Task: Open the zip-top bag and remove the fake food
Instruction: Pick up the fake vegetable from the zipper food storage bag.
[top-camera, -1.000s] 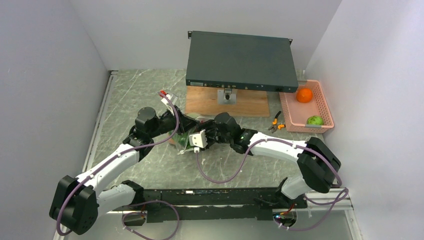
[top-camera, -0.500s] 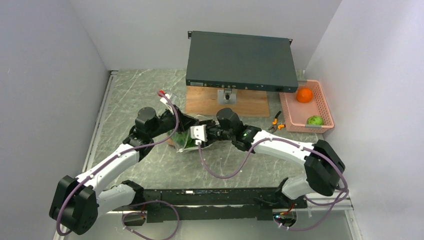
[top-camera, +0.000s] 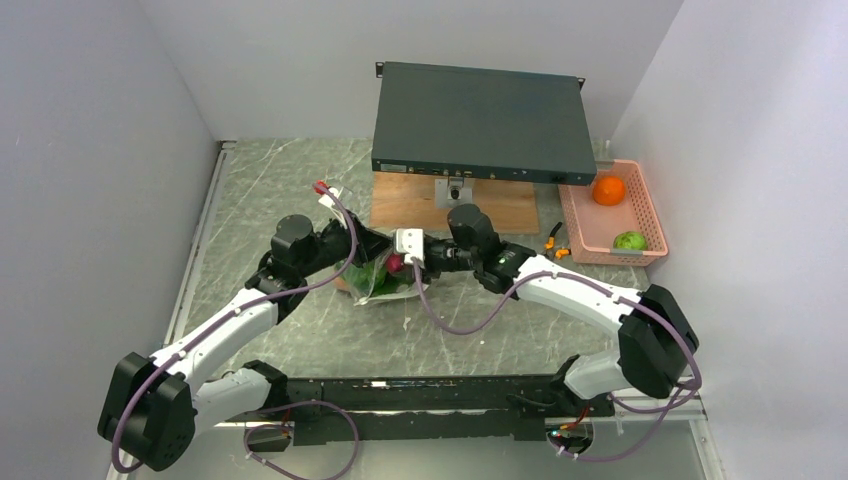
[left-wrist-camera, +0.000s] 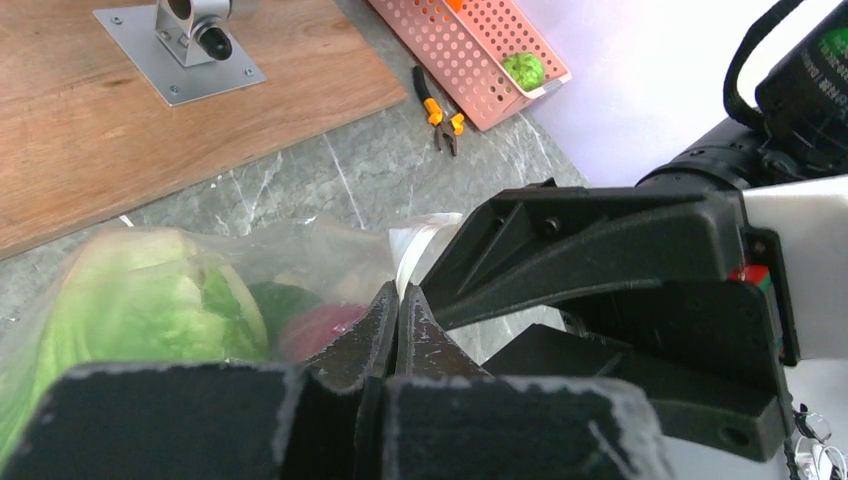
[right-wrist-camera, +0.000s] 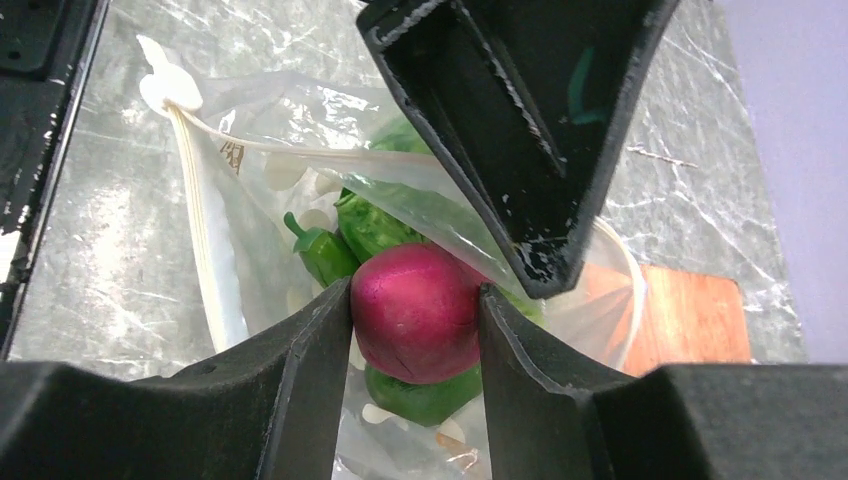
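Observation:
The zip-top bag (top-camera: 378, 284) lies open at the table's middle, with leafy lettuce (left-wrist-camera: 140, 300) and green pieces (right-wrist-camera: 325, 250) inside. My left gripper (top-camera: 366, 252) is shut on the bag's upper edge (left-wrist-camera: 420, 240), holding the mouth up; its fingers (right-wrist-camera: 520, 150) show in the right wrist view. My right gripper (right-wrist-camera: 415, 298) is shut on a round dark red fake food piece (right-wrist-camera: 412, 318), held at the bag's mouth, just above the other pieces. That piece also shows from above (top-camera: 393, 263). An orange ball (top-camera: 608, 190) and a round green piece (top-camera: 630, 241) lie in the pink basket (top-camera: 648, 215).
A dark rack unit (top-camera: 480, 125) stands at the back on a wooden board (top-camera: 500, 212) with a metal bracket (left-wrist-camera: 190, 40). Orange-handled pliers (top-camera: 553, 246) lie between the board and the basket. Grey walls close in left, right and behind.
My right gripper has drawn back to the right and up from inside the bag, bringing the red piece out to the mouth. The left gripper has kept its hold on the bag.

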